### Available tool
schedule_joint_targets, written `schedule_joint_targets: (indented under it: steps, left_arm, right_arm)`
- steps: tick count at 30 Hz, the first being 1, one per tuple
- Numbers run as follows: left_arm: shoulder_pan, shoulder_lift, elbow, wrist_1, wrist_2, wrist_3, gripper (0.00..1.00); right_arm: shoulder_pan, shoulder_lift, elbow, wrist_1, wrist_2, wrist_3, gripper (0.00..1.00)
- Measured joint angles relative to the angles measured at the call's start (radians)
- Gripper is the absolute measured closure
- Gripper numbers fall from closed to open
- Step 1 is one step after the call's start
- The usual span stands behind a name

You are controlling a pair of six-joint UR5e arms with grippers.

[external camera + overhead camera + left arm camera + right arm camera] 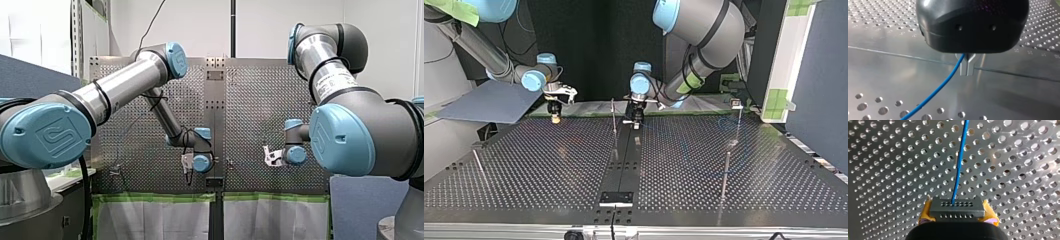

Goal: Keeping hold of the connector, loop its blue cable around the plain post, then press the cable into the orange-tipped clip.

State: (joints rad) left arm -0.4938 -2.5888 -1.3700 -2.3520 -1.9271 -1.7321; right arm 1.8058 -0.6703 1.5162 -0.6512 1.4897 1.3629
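Tabletop (1023,170) under my right claw (957,213) is showing perforated brushed metal, faintly shiny. Connector (957,208) between its pads (926,212) is looking matt dark plastic, pads soft yellow rubber. Ahead, blue cable (959,165) is looking smooth, slightly glossy. My left claw (967,66) is gleaming black plastic, fingers (970,67) matt metal.

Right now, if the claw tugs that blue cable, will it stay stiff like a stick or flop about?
Probably floppy: the blue cable is thin and runs in a gentle curve away from my left claw. It likely weighs little, so it should follow wherever the connector in my right claw goes.
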Motion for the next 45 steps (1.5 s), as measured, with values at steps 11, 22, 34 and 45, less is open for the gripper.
schedule_joint_targets:
  steps: [11, 22, 34, 45]
  left_arm:
    - [-0.007, 0.004, 0.000, -0.009, -0.025, 0.013, 0.47]
    - [-0.023, 0.010, -0.008, -0.032, -0.076, 0.027, 0.00]
    - [-0.056, 0.033, -0.072, -0.006, -0.072, 0.051, 0.00]
    - [-0.124, 0.084, -0.163, 0.020, -0.074, 0.070, 0.00]
  right_arm:
    - [0.000, 0.002, -0.010, 0.011, -0.005, -0.005, 1.00]
    - [0.000, 0.004, -0.010, 0.014, -0.006, -0.004, 1.00]
    - [-0.001, 0.004, -0.009, 0.017, -0.007, 0.001, 1.00]
    - [-0.002, 0.004, -0.010, 0.031, -0.007, 0.001, 1.00]
